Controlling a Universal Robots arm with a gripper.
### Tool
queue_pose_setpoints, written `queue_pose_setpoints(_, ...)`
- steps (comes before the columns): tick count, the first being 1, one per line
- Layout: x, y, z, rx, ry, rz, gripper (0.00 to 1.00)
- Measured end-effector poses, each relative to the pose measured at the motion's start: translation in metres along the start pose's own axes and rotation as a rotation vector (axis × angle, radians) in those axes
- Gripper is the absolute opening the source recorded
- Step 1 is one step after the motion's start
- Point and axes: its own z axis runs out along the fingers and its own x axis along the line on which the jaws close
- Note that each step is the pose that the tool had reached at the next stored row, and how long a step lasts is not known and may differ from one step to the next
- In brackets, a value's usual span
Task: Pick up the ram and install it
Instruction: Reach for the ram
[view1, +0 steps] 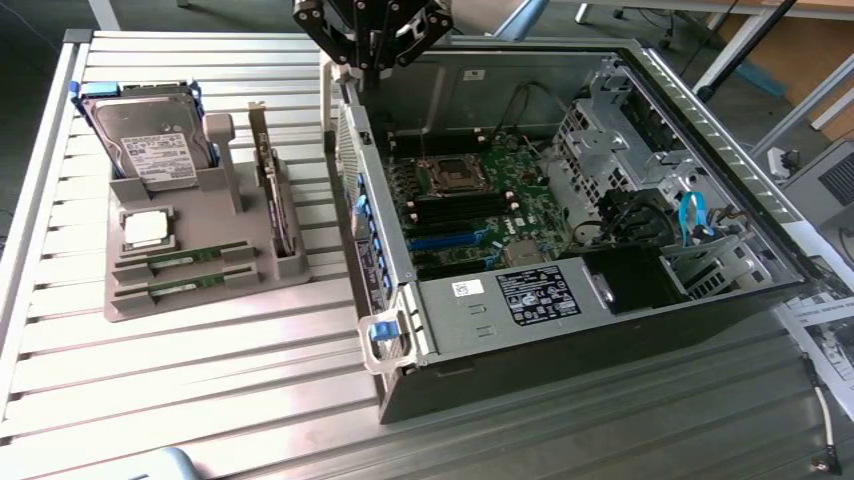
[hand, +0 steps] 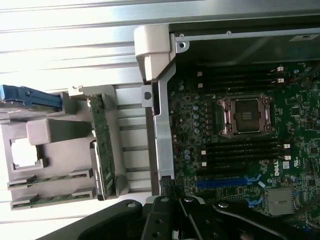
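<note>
I start at the grey holder (view1: 200, 300) on the counter (view1: 200, 400), on the exterior view's left. A hard drive (view1: 147, 140) stands at the holder's far end. A square silver chip (view1: 147, 228) sits in the holder's middle. The ram (view1: 187, 262) lies flat in a slot at the holder's near end. A second stick (view1: 187, 288) lies just beside it. A tall green card (view1: 276, 200) stands along the holder's right edge. Right of the holder is the open computer case (view1: 534, 330). My hand (view1: 371, 55) hangs over the case wall nearest the holder. It is clenched with nothing in it, well apart from the ram.
</note>
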Motion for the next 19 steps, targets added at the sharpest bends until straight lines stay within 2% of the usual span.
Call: queue_pose_setpoints(19, 0.015, -0.0012, -0.0004, 0.0000, -0.0001, 0.000, 0.11)
